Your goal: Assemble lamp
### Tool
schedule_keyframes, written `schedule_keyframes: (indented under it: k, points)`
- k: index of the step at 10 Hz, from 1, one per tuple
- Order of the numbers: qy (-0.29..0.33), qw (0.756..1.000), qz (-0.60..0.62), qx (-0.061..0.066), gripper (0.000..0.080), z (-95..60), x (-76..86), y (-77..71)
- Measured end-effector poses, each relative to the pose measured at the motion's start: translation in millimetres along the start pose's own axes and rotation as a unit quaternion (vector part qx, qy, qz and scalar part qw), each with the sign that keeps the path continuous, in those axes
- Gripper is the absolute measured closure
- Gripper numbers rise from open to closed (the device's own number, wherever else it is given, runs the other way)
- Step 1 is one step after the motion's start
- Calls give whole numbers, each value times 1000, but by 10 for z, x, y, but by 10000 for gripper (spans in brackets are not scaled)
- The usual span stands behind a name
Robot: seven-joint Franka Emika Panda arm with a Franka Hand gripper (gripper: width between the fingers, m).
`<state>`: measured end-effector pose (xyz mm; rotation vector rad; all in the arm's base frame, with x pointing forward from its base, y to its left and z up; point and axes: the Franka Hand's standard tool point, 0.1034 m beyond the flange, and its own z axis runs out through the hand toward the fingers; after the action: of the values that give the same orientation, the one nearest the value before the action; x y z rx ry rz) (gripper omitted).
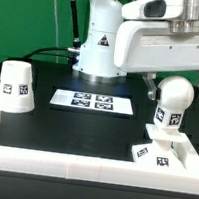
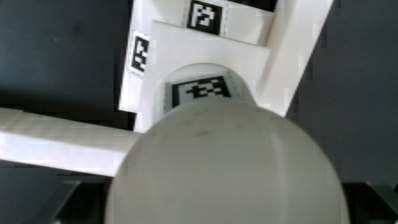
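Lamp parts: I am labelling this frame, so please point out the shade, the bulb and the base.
shade (image 1: pixel 16 85), exterior view, on its tagged side wall.
bulb (image 1: pixel 173 96), exterior view, on its round white head.
base (image 1: pixel 153 154), exterior view, on its tagged top face.

You'll read no text or numbers: only black-and-white square tags (image 1: pixel 20 95) on white tapered plastic shade (image 1: pixel 16 77), round white ball bulb (image 1: pixel 175 95), low white square base (image 1: pixel 144 151), marker board (image 1: pixel 60 96).
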<state>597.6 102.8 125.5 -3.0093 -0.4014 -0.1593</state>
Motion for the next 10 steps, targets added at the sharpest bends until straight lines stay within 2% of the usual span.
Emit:
schedule_keyframes:
  k: [1, 4, 6, 10]
  points:
    - [0, 1000, 4, 0, 223, 0, 0, -1]
    - [3, 984, 177, 1, 222, -30, 18, -15]
    - [3, 951, 310, -1, 222, -41, 16, -6]
    - [-2, 877, 480, -2, 220, 12, -24, -64]
